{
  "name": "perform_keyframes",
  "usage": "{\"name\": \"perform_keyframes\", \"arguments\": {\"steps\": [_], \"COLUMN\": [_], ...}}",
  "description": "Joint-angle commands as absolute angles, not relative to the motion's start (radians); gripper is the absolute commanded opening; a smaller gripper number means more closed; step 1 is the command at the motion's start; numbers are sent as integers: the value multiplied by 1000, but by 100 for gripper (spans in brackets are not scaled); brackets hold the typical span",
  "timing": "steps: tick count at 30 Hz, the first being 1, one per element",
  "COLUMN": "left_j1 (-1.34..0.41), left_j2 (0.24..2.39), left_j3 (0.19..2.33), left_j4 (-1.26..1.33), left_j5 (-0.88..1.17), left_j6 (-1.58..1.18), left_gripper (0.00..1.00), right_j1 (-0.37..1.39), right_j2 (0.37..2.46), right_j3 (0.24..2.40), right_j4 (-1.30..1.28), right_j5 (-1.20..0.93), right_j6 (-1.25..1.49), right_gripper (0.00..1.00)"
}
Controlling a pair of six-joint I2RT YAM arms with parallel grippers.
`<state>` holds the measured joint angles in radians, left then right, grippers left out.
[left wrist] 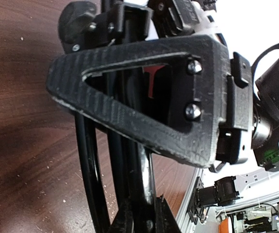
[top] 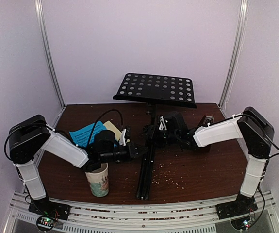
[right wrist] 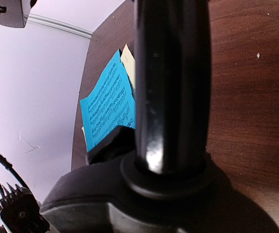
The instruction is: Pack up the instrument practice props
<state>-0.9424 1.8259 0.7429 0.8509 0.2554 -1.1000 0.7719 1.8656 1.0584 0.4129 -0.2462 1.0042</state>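
Left arm [top: 64, 148], right arm [top: 217, 132] stretched inward, music stand [top: 156, 88] between

left arm [top: 66, 149]: white shells, black joints | right arm [top: 218, 133]: same, black cables | fingers [left wrist: 124, 119]: black ribbed triangle, two screws

Black perforated music stand [top: 156, 90] mid-table, blue sheets [top: 84, 133] left.

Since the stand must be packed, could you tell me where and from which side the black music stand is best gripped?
Take the music stand by its slim round shaft, not the broad, flat perforated desk. In the top view the shaft runs from the desk towards the near edge, so come in from a flank, jaws square across it.
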Motion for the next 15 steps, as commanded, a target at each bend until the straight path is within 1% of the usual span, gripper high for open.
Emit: {"name": "perform_keyframes", "arguments": {"steps": [1, 11, 15], "left_j1": [-992, -992, -1003], "left_j2": [1825, 1766, 1713], "left_j3": [710, 720, 746], "left_j4": [1159, 1093, 1009], "left_j5": [389, 386, 383], "left_j6": [-1041, -984, -921], "left_gripper": [0, 0, 0], "right_j1": [765, 771, 778], "right_j2": [1859, 1816, 1777], "right_j3": [1057, 1059, 1064], "right_j4": [377, 372, 365], "right_j5": [-117, -115, -112], "right_j6": [839, 828, 822], "right_gripper": [0, 0, 0]}}
